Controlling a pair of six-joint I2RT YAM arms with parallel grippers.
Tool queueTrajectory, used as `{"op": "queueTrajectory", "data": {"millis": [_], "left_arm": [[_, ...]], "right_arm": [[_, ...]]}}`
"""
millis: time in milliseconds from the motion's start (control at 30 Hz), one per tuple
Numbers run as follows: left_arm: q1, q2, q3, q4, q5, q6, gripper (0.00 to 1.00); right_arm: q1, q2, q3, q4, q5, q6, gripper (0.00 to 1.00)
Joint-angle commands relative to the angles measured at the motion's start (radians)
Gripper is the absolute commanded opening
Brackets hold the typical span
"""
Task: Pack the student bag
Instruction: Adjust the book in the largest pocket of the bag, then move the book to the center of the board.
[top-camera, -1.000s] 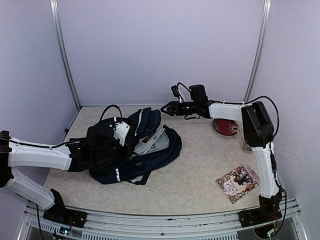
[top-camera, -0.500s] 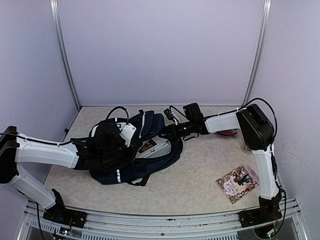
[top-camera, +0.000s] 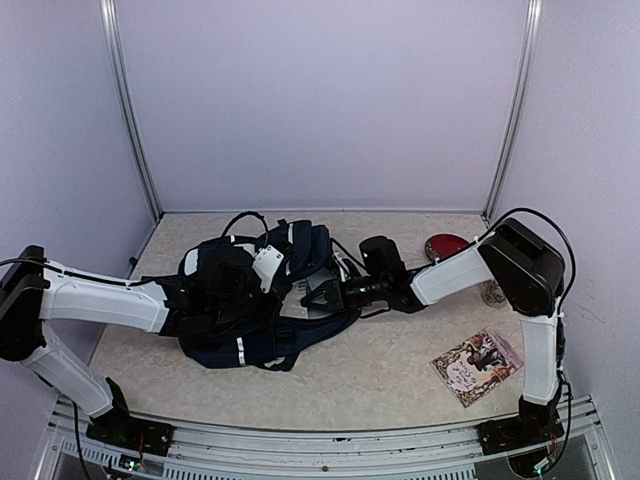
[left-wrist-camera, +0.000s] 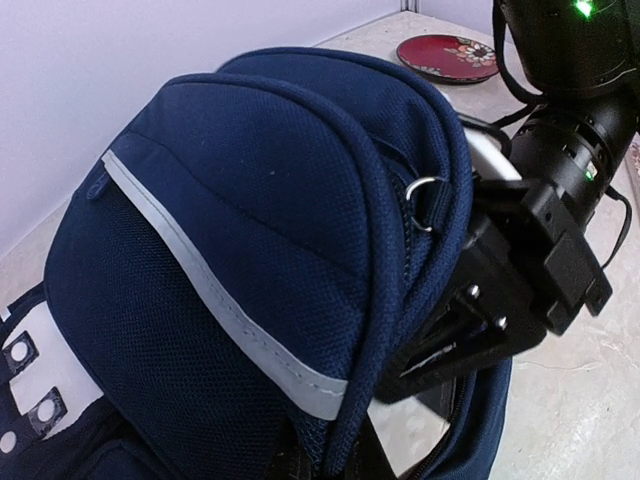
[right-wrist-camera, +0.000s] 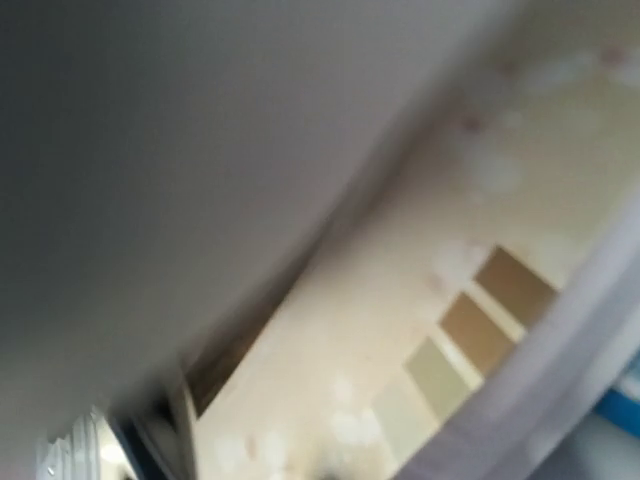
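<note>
Student bag: flopped left of centre on the table in the top view, dark navy, mouth propped open toward the right. Left gripper buried in the fabric on the bag's left side, clamped right down. Looks to be pinching the flap up, though no clear sight of the fingers. Right gripper poked into the opening; jaws nearly shut, can't tell whether holding anything. Main worry from here: flap slipping out of that pinch and dropping onto the right arm, or a strap snagging the wrist cable on the way out and dragging the whole bag along. Over to the left wrist view: navy flap with its pale stripe filling the frame, right gripper's black body wedged under the rim just beside a small metal ring. Easy snag spot. Something pale underneath, no idea what. Right wrist view: pure blur, beige with a few tan squares, useless for judging a grip. Surface: pale mottled top, probably slick enough for sliding. Red plate back right, picture booklet front right, both well apart from the bag. Plain lilac walls all round, metal poles in the back corners.
</note>
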Motion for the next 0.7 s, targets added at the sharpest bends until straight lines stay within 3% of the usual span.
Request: {"op": "queueTrajectory", "data": {"millis": [0,100,233,333,500,567,667], "left_arm": [[-0.038,-0.010,0.084,0.184,0.022,0.030,0.00],[-0.036,-0.009,0.092,0.162,-0.029,0.033,0.00],[-0.023,-0.049,0.056,0.158,-0.048,0.025,0.00],[-0.005,-0.061,0.038,0.139,-0.067,0.017,0.00],[0.009,-0.083,0.009,0.141,-0.068,0.018,0.00],[0.010,-0.080,0.007,0.146,-0.068,0.022,0.00],[0.014,-0.072,0.007,0.156,-0.062,0.023,0.00]], "right_arm": [[0.071,0.071,0.135,0.017,-0.026,0.007,0.17],[0.077,0.070,0.164,-0.009,0.017,-0.021,0.21],[0.058,-0.007,0.079,-0.019,0.081,-0.028,0.30],[0.046,-0.126,0.010,-0.176,0.241,-0.129,0.37],[0.050,-0.343,0.004,-0.621,0.701,-0.245,0.69],[0.050,-0.417,-0.009,-0.775,0.867,-0.224,0.95],[0.047,-0.514,-0.072,-0.965,1.050,-0.117,1.00]]}}
